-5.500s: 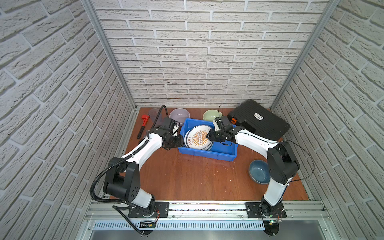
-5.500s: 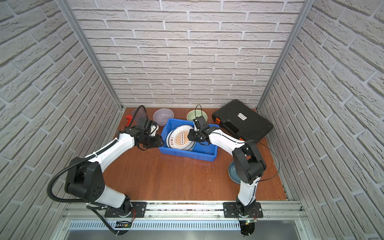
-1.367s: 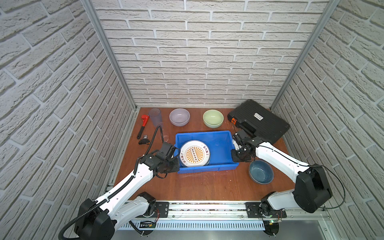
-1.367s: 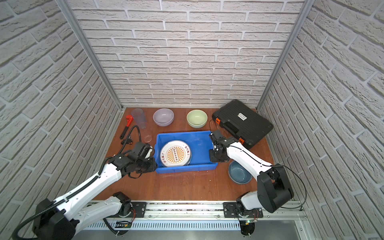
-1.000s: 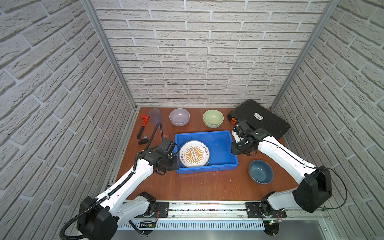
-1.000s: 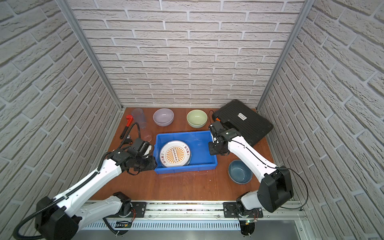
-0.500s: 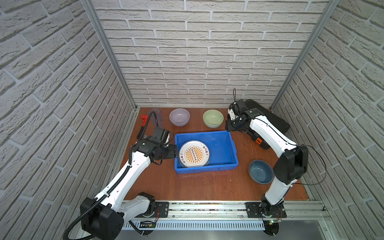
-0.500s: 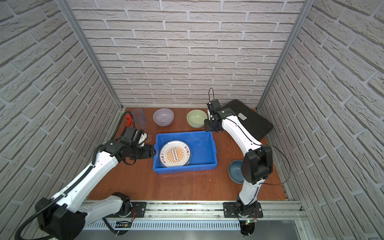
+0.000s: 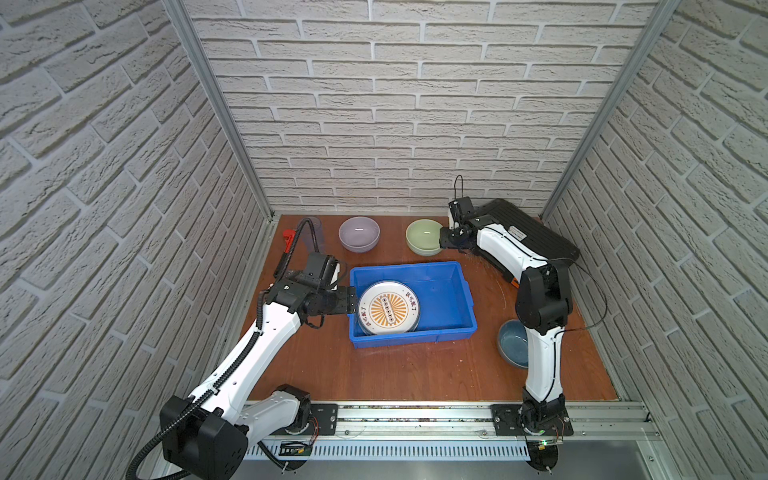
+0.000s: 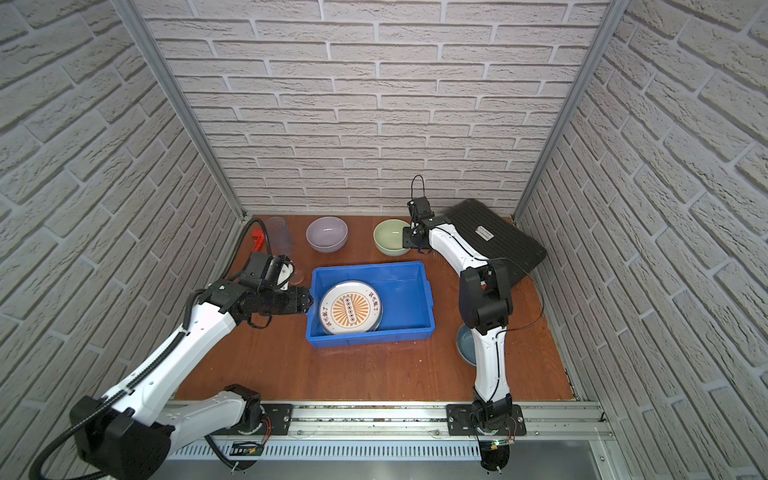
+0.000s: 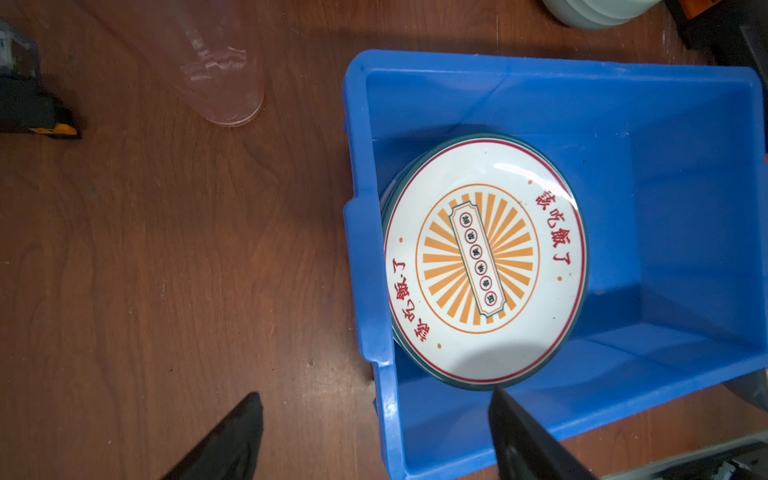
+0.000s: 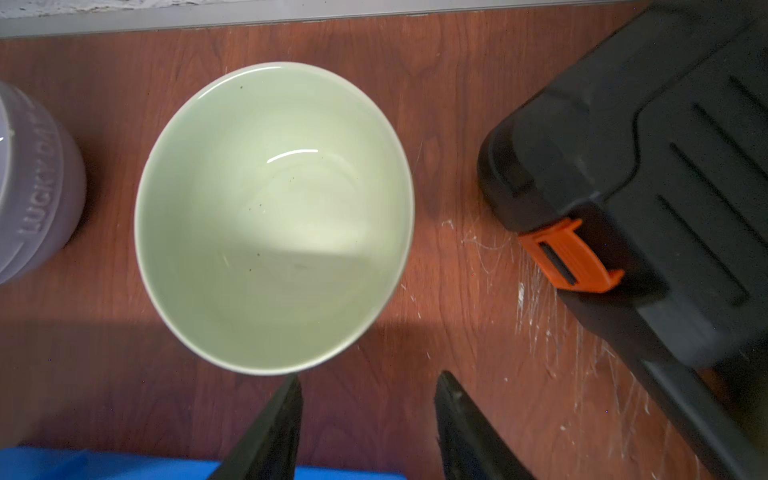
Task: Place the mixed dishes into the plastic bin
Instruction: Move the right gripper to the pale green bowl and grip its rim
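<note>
In both top views, set high above the front rail (image 9: pixel 415 417), looking steeply down and back toward the brick wall (image 9: pixel 395 124), wide enough for the whole table (image 9: pixel 395 374) and the blue bin (image 9: pixel 440 286); nearly the same framing, shifted sideways. From the left wrist, close over the table, facing down onto the bin's end, the sunburst plate (image 11: pixel 482 257) and a clear tumbler (image 11: pixel 216 83); bin and plate shared with both top views. From the right wrist, nearer still, facing down into the pale green bowl (image 12: pixel 274 216), beside it the lilac bowl (image 12: pixel 33 187), black tool case (image 12: pixel 665 166) and a strip of bin rim; all shared with both top views
</note>
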You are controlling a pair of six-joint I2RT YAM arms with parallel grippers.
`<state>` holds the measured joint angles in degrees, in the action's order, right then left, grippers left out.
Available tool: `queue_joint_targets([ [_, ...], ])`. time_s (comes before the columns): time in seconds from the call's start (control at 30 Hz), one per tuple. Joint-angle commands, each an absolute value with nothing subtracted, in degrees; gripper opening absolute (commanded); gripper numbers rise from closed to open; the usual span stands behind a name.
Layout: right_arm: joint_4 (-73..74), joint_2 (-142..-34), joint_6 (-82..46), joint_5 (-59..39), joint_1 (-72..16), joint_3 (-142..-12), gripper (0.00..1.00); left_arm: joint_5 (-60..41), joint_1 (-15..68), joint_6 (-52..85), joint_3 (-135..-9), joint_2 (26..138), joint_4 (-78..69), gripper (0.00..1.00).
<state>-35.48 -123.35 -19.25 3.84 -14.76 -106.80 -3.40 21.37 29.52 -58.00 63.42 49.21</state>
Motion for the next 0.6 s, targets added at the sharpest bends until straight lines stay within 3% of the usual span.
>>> queue_joint_targets([
  [0.0,-31.1,-125.8,-20.8,5.8,-14.4,-109.3,0.54,-2.8,20.8,28.7,-57.8,61.6,47.7,0.85],
  [0.37,-27.5,-132.2,-22.7,8.1,-14.2,-112.8,0.52,-2.1,20.6,28.9,-56.3,60.1,48.4,0.85],
  [0.57,-27.8,-135.5,-23.5,7.4,-14.2,-115.7,0.43,-2.1,20.5,28.7,-56.4,60.2,48.5,0.85],
])
